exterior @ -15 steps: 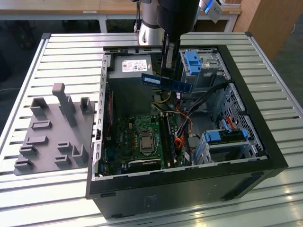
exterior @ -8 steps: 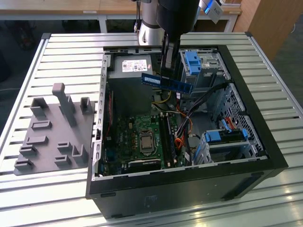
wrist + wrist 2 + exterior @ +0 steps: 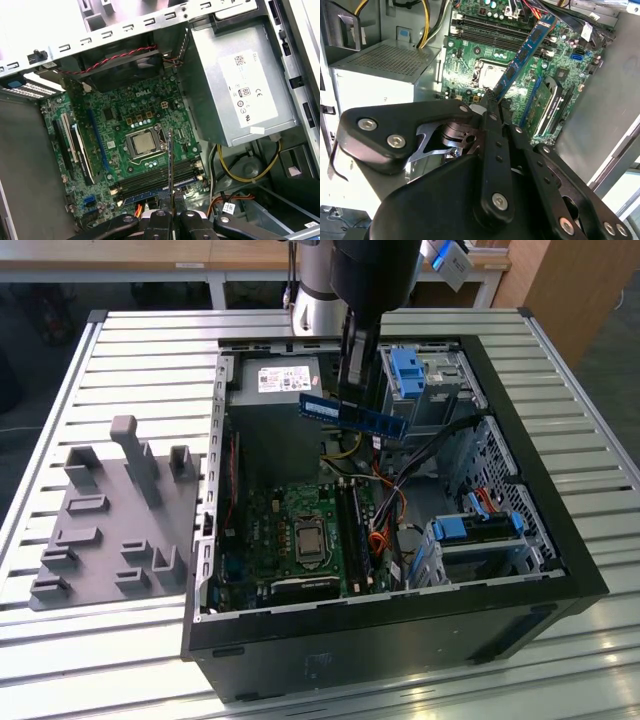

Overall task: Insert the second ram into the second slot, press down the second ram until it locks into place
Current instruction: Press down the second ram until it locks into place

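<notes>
While I hang over the open computer case (image 3: 400,605), my gripper (image 3: 352,390) is clamped tight on the second ram (image 3: 358,416), pinching its top edge. In the exterior view the ram is upper centre of frame, in the air, tilted, with its end on the exterior view's right lower. It sits in front of the grey power supply (image 3: 275,390) and well above the motherboard (image 3: 262,530). The memory slots (image 3: 352,525) are lower in frame beside the CPU socket (image 3: 308,537); the ram is not in them. In the second wrist view the ram (image 3: 525,55) sticks out from my fingertips (image 3: 490,106) toward the board. The first wrist view shows the ram (image 3: 170,160) edge-on. A grey fixture tray (image 3: 110,530) is at frame left.
</notes>
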Tool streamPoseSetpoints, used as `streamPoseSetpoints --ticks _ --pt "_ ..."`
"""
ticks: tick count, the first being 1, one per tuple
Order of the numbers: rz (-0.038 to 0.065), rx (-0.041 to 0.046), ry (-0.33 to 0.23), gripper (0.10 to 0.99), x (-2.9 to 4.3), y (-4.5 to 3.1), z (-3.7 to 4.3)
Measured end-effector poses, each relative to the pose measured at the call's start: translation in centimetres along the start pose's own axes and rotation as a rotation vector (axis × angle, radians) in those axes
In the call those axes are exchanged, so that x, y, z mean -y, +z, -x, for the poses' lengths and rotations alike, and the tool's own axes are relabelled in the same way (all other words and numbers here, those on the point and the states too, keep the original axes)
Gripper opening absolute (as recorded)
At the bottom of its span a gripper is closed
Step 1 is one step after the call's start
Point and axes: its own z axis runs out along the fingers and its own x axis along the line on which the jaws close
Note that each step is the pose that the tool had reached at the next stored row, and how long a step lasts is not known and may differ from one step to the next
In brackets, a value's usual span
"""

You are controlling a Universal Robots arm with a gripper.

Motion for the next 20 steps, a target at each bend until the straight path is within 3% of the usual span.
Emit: streamPoseSetpoints --ticks 20 --pt "-0.001 0.0024 0.067 0.137 0.00 0.01 0.00"
